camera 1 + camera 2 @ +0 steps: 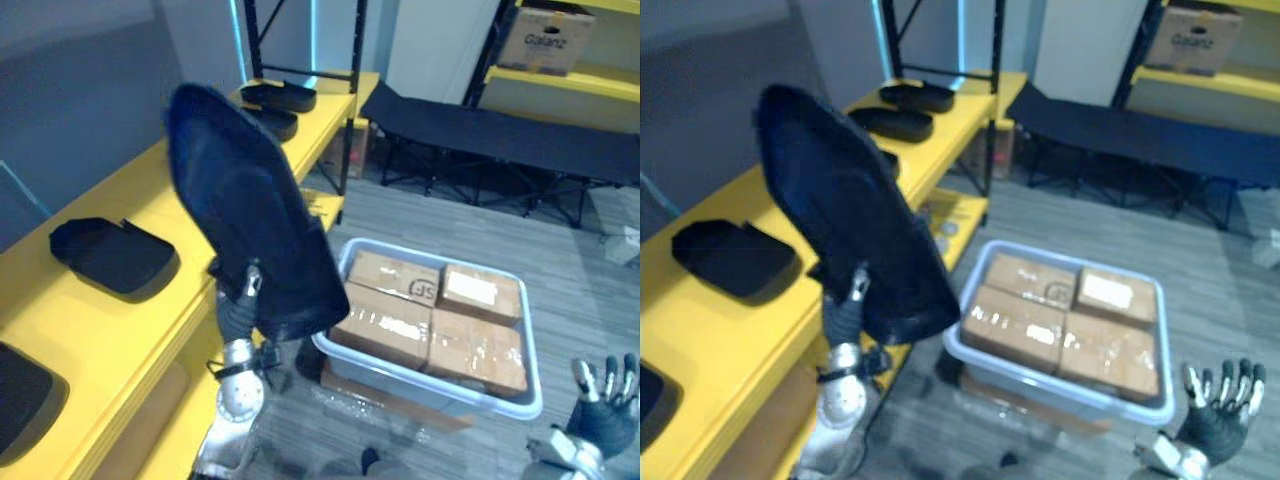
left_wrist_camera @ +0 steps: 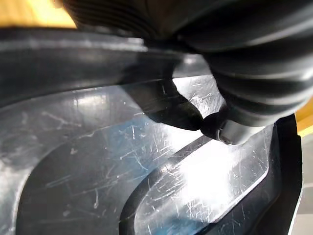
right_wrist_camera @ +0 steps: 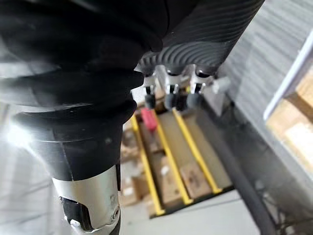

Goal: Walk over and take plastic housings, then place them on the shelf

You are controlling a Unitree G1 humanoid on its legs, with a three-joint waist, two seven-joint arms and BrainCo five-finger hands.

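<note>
Left hand (image 1: pixel 238 305) high, fingers clamped on tilted black housing (image 1: pixel 240 200) beside yellow shelf (image 1: pixel 110 200); right hand (image 1: pixel 605 415) low, fingers spread.

even indoor light, moderately bright. we note a cyan light strip (image 1: pixel 238 40) glowing upright at the back. the yellow shelf (image 1: pixel 130 210) is evenly lit, with a soft shadow under the shelved housings (image 1: pixel 110 255). in the left wrist view we log strong white glare on the held plastic housing (image 2: pixel 210 181), and the left hand (image 2: pixel 232 131) casts a dark shadow beside it. tape on the cartons (image 1: pixel 400 325) shines faintly.
</note>
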